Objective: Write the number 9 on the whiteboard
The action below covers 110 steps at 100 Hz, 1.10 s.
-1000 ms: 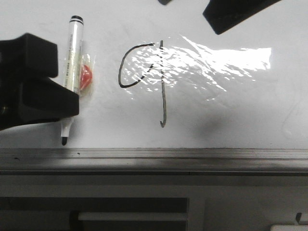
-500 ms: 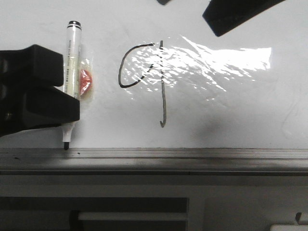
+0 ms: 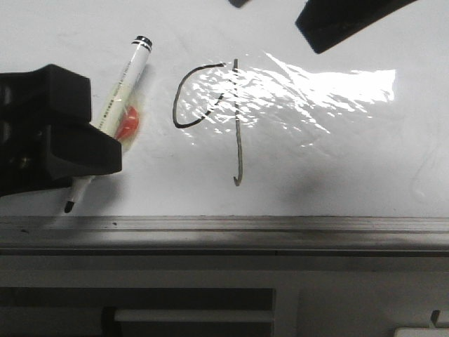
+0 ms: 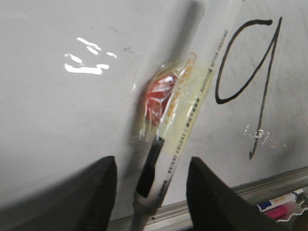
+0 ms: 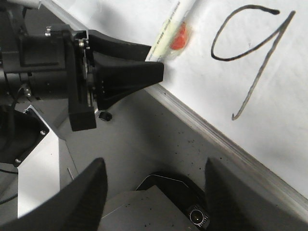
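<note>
the left gripper [image 4: 150, 192] stands spread, with the tilted pen [image 3: 109, 118] loose between its fingers. past it the black 9 [image 3: 210, 119] sits mid whiteboard [image 3: 337, 175]. the right gripper [image 5: 151, 192] is spread too.

A white marker [image 4: 185, 120] lies diagonally across the whiteboard [image 4: 72, 120], from the top centre of the frame down to the bottom centre, between the two dark fingers [image 4: 103, 192] of the spread left gripper [image 4: 151, 192]. A red lump under clear tape [image 4: 161, 98] sticks to its barrel. At the upper right stands the black number 9 [image 4: 250, 72]. The grey edge rail [image 4: 269, 185] crosses the lower right corner.
</note>
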Available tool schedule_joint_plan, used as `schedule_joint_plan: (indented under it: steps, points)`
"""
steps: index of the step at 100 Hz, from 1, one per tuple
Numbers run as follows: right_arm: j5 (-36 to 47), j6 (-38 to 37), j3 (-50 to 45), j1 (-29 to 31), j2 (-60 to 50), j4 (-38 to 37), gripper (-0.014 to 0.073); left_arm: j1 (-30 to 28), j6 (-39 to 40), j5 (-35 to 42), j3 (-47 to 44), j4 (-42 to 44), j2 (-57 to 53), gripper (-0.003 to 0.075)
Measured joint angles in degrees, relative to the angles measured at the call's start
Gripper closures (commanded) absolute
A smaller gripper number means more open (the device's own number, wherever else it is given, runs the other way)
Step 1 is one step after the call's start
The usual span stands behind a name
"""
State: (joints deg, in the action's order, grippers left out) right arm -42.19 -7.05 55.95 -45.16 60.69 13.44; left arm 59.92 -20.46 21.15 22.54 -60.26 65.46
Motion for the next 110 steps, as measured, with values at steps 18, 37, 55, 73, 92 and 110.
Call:
schedule_joint_plan:
  steps: [18,37,55,73,92,110]
  points:
    - [0.0,0.0,0.0,0.0,0.0,0.0,0.0207,0.0,0.0,0.14,0.0,-0.03,0.0,0.0324]
    - [0.0,0.0,0.0,0.0,0.0,0.0,0.0219,0.0,0.0,0.14,0.0,-0.13,-2.55,0.0324]
    - [0.0,0.0,0.0,0.0,-1.17,-2.65,0.054,0.0,-3.55,-1.06,0.0,-0.26,-8.8,0.0351]
    - [1.15,0.0,-1.08,0.0,-6.39,-8.0,0.0657,0.0,-10.49,-5.26,0.0,-0.26,-17.57,0.0611]
    - [10.44,0.0,-11.18,0.0,-15.98,-13.44,0.0657,0.0,-17.21,-6.67,-2.03,-0.15,-28.18,0.0741]
    - [21.75,0.0,-25.74,0.0,-29.36,-16.09,0.0656,0.0,-20.25,-6.99,-7.6,-0.15,-39.21,0.0741]
